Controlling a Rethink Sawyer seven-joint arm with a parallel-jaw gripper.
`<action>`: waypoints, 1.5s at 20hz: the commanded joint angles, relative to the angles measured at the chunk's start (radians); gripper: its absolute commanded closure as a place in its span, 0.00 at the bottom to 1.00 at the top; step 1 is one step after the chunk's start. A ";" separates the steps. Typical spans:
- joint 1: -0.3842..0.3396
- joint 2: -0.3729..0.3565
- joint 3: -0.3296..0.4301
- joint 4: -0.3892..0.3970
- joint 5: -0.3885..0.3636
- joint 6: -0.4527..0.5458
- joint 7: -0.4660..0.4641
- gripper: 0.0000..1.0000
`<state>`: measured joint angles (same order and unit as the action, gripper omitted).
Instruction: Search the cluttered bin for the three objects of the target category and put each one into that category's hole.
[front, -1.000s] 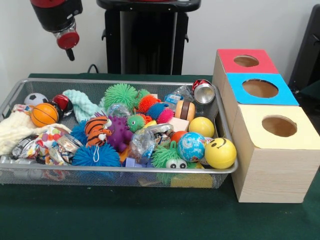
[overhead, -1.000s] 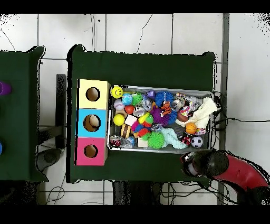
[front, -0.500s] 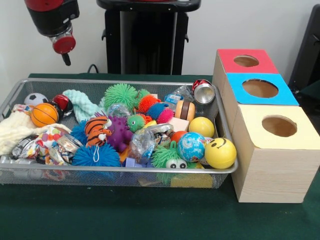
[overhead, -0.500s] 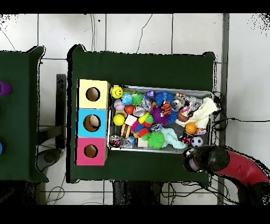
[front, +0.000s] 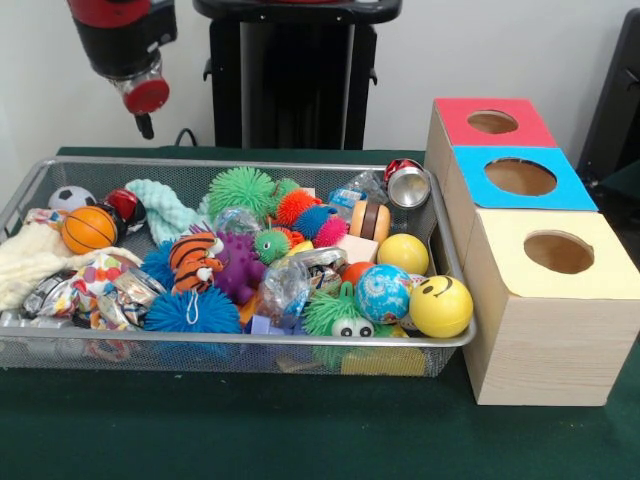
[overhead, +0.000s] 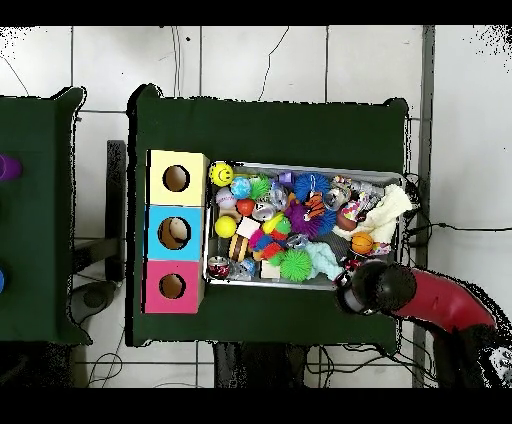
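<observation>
While toys crowded the wire bin (front: 440, 345), a yellow smiley ball (front: 441, 305) lay in its corner nearest the yellow-topped box (front: 556, 300), with a plain yellow ball (front: 403, 253) and a blue patterned ball (front: 382, 293) just beside it. An orange basketball (front: 88, 229) sat near the opposite end. The gripper (front: 146, 125) hung above that end's far rim, holding nothing; whether it was open could not be told.
</observation>
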<state>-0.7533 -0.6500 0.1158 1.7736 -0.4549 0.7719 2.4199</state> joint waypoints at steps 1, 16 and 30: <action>0.107 0.162 0.027 -0.329 -0.009 0.063 0.039 1.00; 0.101 0.383 0.067 -0.670 0.019 0.124 -0.120 1.00; 0.193 0.231 0.030 -0.468 0.099 0.098 0.070 1.00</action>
<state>-0.6154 -0.4027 0.1136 1.2380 -0.4041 0.8615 2.4199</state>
